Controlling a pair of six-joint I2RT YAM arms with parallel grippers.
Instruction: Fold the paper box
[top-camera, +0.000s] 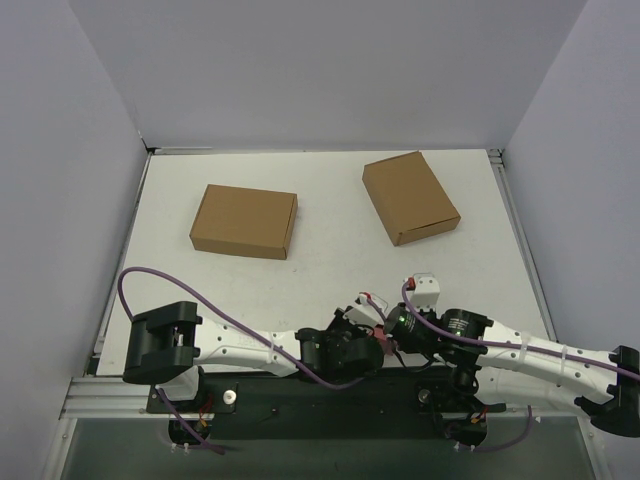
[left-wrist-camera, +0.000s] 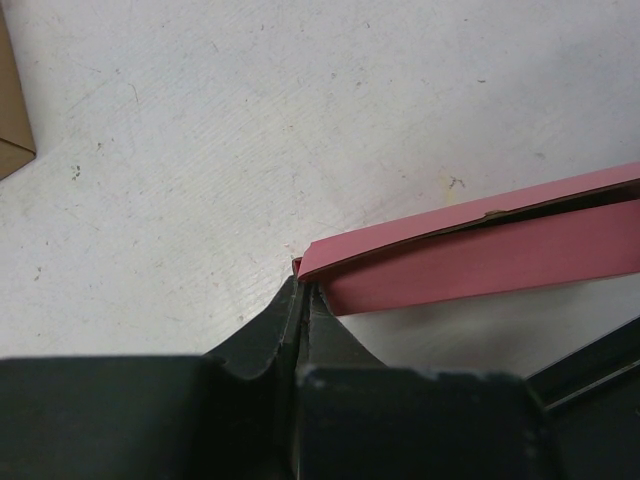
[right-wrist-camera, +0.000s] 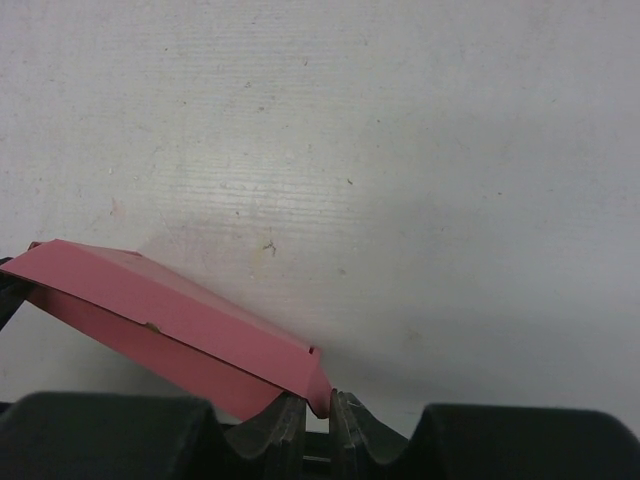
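The pink paper box (top-camera: 381, 345) is held just above the table's near edge between both grippers, mostly hidden under them in the top view. In the left wrist view it is a flattened pink strip (left-wrist-camera: 480, 262) running off to the right. My left gripper (left-wrist-camera: 302, 286) is shut on its left corner. In the right wrist view the box (right-wrist-camera: 170, 308) slopes down from the left. My right gripper (right-wrist-camera: 330, 402) is shut on its lower right corner. In the top view the left gripper (top-camera: 372, 338) and right gripper (top-camera: 392, 332) nearly touch.
Two larger brown cardboard boxes lie farther back on the white table (top-camera: 330, 270): one at mid left (top-camera: 244, 221), one at back right (top-camera: 410, 197). A corner of a brown box (left-wrist-camera: 12, 135) shows in the left wrist view. Grey walls enclose the table.
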